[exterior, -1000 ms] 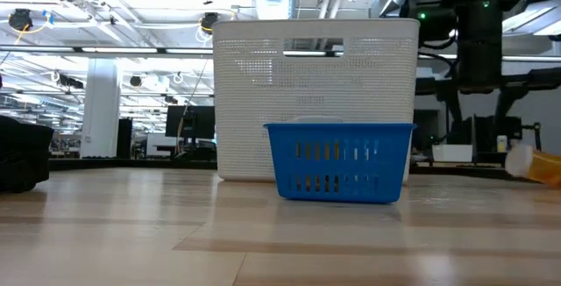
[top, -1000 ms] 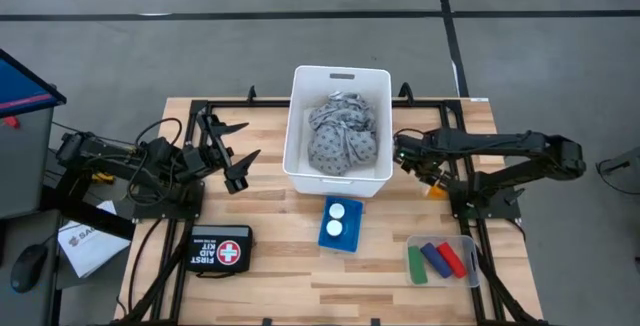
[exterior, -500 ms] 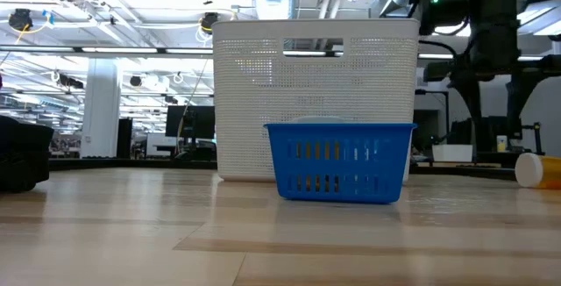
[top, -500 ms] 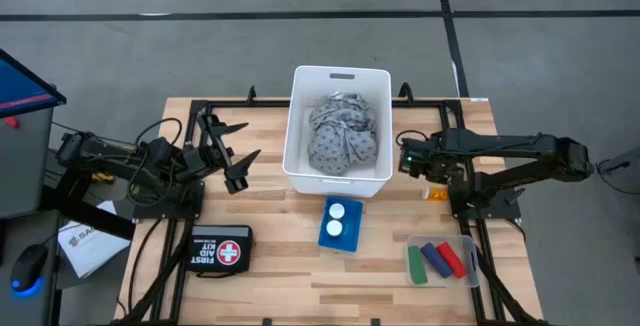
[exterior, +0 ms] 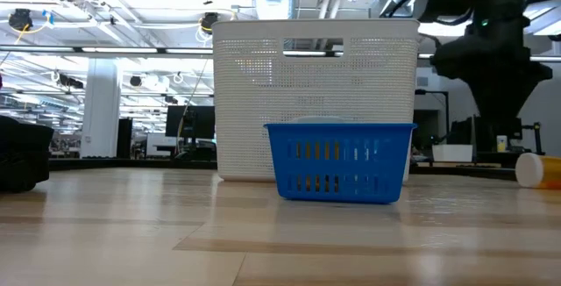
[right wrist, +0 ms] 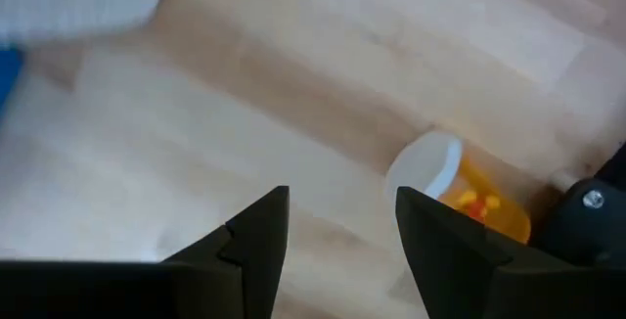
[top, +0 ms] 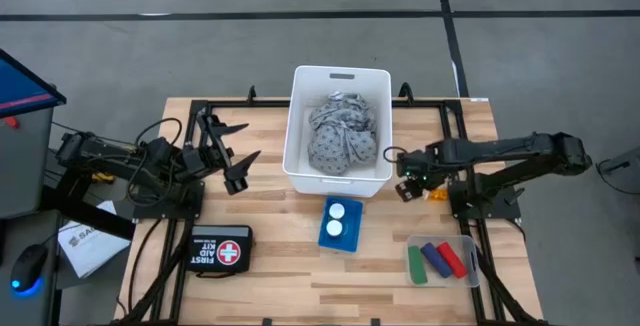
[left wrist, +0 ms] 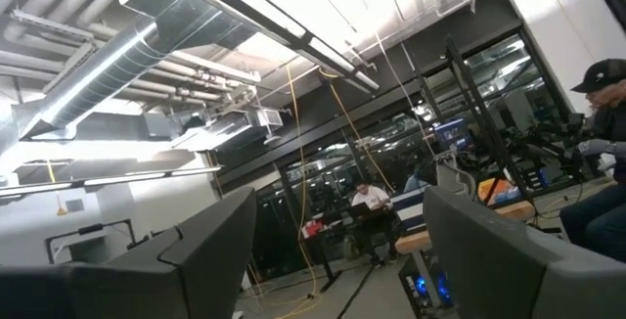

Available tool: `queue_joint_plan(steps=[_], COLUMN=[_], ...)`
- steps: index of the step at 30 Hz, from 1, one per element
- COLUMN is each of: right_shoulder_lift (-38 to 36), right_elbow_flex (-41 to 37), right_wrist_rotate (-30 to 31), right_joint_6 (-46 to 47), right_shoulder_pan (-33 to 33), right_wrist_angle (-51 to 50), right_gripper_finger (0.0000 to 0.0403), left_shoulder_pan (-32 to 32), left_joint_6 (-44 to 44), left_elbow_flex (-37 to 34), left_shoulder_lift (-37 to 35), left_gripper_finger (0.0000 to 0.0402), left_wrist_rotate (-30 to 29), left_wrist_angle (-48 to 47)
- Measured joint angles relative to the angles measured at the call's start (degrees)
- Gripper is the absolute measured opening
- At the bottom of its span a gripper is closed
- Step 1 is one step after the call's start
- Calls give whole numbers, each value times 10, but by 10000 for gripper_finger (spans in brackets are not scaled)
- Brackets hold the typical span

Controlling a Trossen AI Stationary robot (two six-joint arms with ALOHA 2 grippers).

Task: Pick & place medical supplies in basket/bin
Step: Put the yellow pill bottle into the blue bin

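The orange pill bottle (top: 436, 193) lies on its side on the table at about three o'clock from the white bin (top: 338, 132), just beside the right arm's base frame. The right gripper (top: 403, 174) hangs at its nine o'clock, fingers parted and empty. Being round, the bottle could roll off under the frame if a finger nudges it. The left gripper (top: 232, 154) waits open, seemingly empty, at the bin's nine o'clock.

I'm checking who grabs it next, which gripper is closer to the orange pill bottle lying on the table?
Right. The right gripper is just beside the orange pill bottle, empty; the left gripper waits across the white bin.
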Motion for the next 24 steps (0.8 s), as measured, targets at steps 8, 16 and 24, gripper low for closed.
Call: queue_joint_plan(steps=[8,16,24], right_shoulder_lift=[21,36,80], right_elbow_flex=[0,0,0], right_wrist_rotate=[-23,-18,-5], right_joint_6=[-29,-48,-75], right_shoulder_pan=[54,98,124], right_wrist_angle=[-77,-96,-92], right_gripper_finger=[200,290,352], left_shoulder_pan=[0,0,0], left_joint_6=[-8,-10,-10], left_elbow_flex=[0,0,0], left_shoulder_lift=[0,0,0], left_gripper_finger=[285,285,285], left_wrist_rotate=[12,18,18], left_wrist_angle=[0,0,-1])
